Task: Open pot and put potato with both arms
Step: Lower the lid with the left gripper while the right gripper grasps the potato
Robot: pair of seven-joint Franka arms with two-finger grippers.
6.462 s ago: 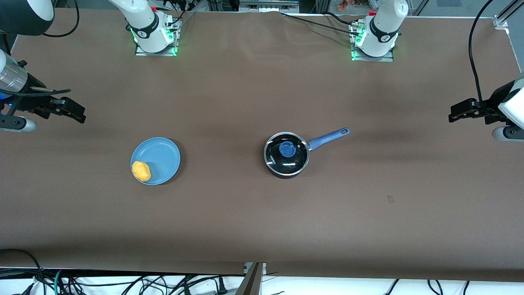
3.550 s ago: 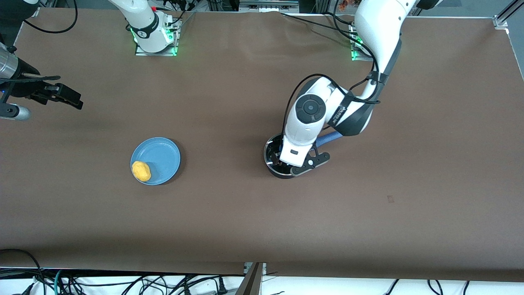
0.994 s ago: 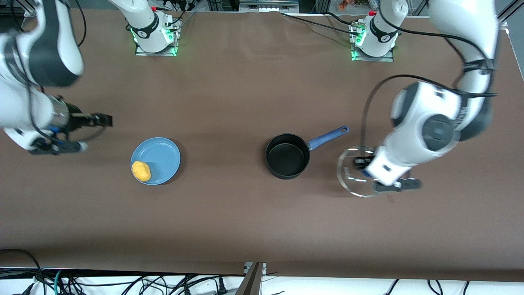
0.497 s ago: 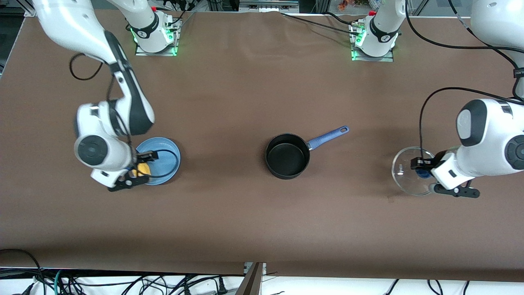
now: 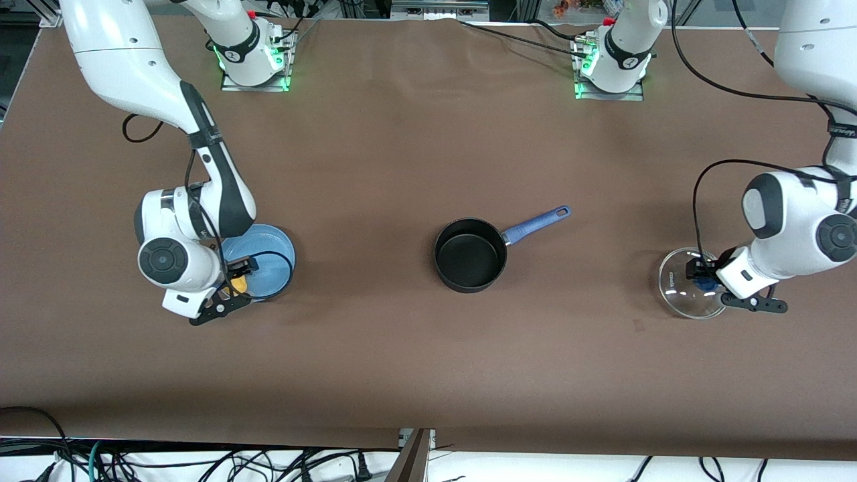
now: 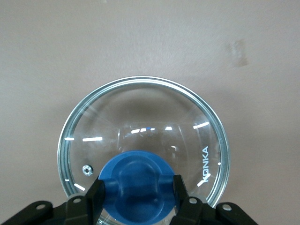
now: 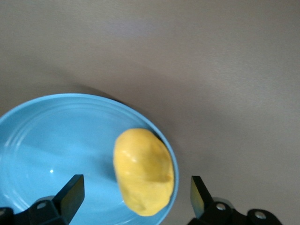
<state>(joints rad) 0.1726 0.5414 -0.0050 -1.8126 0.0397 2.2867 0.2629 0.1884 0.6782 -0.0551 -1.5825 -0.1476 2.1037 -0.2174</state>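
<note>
Black pot (image 5: 470,255) uncovered mid-table, glass lid (image 6: 140,140) pinched by its blue knob (image 6: 138,189) in left gripper (image 6: 138,197) over the table's left-arm end, right gripper (image 7: 136,197) spread wide over potato (image 7: 144,171) on blue plate (image 7: 56,140)

We see a robotics lab: two white arms bolted on lit base plates (image 5: 254,84) to a brown-covered bench (image 5: 402,348), aluminium framing (image 5: 820,30) at its corner, loose cables (image 5: 201,462) tangled below its edge.

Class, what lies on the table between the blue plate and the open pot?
Nothing: in the front view, bare table separates the blue plate from the pot.
</note>
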